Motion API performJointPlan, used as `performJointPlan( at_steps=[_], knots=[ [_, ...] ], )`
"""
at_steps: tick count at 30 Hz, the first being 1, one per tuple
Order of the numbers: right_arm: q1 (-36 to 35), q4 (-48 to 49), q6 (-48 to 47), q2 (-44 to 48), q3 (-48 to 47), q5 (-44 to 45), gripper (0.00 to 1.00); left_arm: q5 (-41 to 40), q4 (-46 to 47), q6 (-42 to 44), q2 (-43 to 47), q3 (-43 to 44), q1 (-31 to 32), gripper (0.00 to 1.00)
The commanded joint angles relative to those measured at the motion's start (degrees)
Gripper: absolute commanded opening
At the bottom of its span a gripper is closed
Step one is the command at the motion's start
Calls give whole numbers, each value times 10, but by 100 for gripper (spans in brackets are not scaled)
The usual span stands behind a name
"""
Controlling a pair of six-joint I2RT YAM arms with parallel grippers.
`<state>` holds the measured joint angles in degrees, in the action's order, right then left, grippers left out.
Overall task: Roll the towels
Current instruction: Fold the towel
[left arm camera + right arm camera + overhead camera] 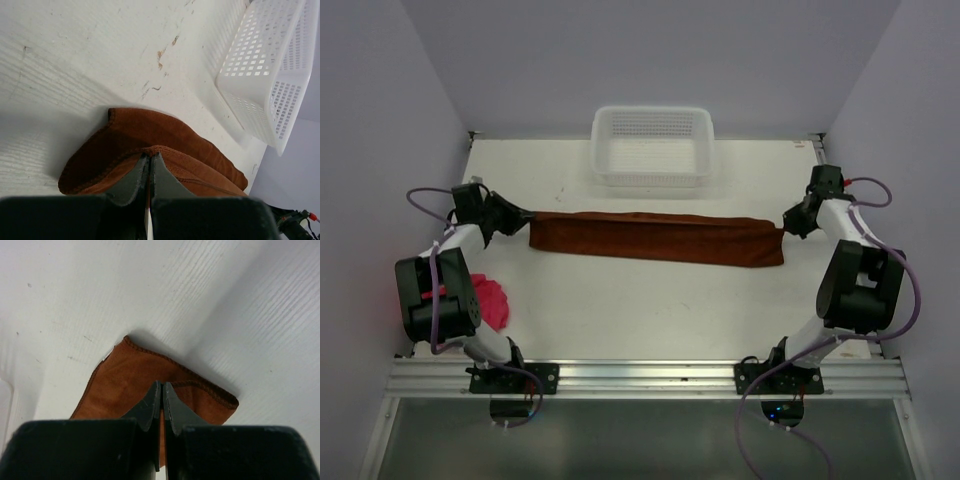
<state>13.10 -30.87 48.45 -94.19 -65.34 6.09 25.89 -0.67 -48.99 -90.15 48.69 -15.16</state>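
My left tool (pixel 149 167) and right tool (pixel 162 396) clamp the brown towel (pixel 655 238) stretched between them; pulling apart would probably slip 1 shallow pinch.

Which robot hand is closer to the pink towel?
Left. The left gripper pinches one end of the brown towel, just past the pink towel; the right gripper pinches the other end, across the table.

Bright, even overhead light; soft shadows beside towel (pixel 130 375) on counter (pixel 75 290) in wrist views; near fg dark & blurry.
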Motion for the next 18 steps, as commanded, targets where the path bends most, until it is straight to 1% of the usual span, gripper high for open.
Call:
performJointPlan(
  at_steps=[1, 14, 15, 16, 18],
  knots=[
    [3, 17, 8, -13, -31, 14, 0, -16, 30, -2, -16, 28, 3, 0],
    [3, 29, 7, -68, -59, 16, 1, -28, 36, -3, -70, 72, 23, 0],
    [3, 31, 6, -72, -62, 13, 4, -28, 37, -3, -78, 73, 23, 0],
    [3, 32, 5, -80, -62, 12, 10, -27, 37, -3, -81, 76, 24, 8],
    [3, 37, 4, -88, -63, 9, 26, -25, 38, -3, -90, 78, 25, 18]
  ],
)
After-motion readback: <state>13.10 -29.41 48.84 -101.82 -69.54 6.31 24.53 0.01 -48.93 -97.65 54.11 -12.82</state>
